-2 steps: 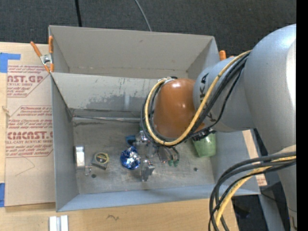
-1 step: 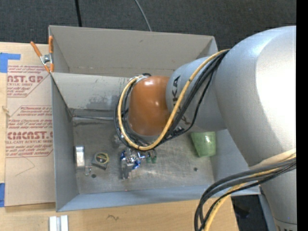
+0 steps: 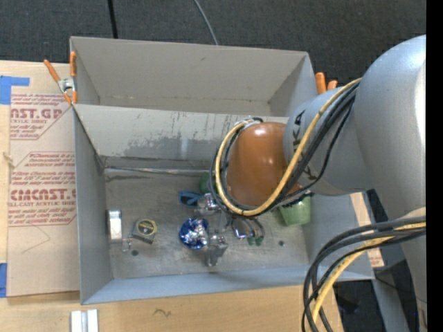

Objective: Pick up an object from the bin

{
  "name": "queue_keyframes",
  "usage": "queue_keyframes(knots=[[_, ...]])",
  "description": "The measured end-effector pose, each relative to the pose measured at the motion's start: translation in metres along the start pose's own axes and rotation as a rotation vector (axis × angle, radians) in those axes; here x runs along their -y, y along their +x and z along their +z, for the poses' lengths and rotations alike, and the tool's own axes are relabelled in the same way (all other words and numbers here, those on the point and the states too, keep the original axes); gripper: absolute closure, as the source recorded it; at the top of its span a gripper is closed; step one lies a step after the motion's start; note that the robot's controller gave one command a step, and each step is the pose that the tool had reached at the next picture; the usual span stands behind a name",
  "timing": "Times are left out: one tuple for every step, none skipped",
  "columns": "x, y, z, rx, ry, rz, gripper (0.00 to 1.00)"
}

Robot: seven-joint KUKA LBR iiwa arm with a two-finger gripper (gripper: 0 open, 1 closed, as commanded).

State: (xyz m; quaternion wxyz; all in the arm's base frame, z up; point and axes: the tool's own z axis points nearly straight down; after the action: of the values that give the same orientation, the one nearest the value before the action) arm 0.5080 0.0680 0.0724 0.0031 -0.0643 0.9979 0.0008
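Observation:
My gripper (image 3: 215, 246) reaches down to the bin floor near the front middle, below the arm's orange cover. Just left of it, touching or nearly touching, lies a shiny blue crumpled ball (image 3: 193, 233). A small blue curved piece (image 3: 189, 199) lies a little behind the ball. To the gripper's right sits a small dark green and blue item (image 3: 252, 238). I see nothing held in the gripper.
A light green cup-like thing (image 3: 296, 212) lies at the right, partly under the arm. A small brass round thing (image 3: 145, 228) and a white block (image 3: 114, 224) lie at the front left. A bit of green (image 3: 205, 183) peeks out behind the cover.

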Motion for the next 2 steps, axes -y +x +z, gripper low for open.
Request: queue_keyframes(knots=[[-0.0361, 0.0034, 0.0004, 0.0, 0.001, -0.024, 0.0], [-0.0351, 0.0037, -0.0002, -0.001, 0.0, -0.022, 1.0]])
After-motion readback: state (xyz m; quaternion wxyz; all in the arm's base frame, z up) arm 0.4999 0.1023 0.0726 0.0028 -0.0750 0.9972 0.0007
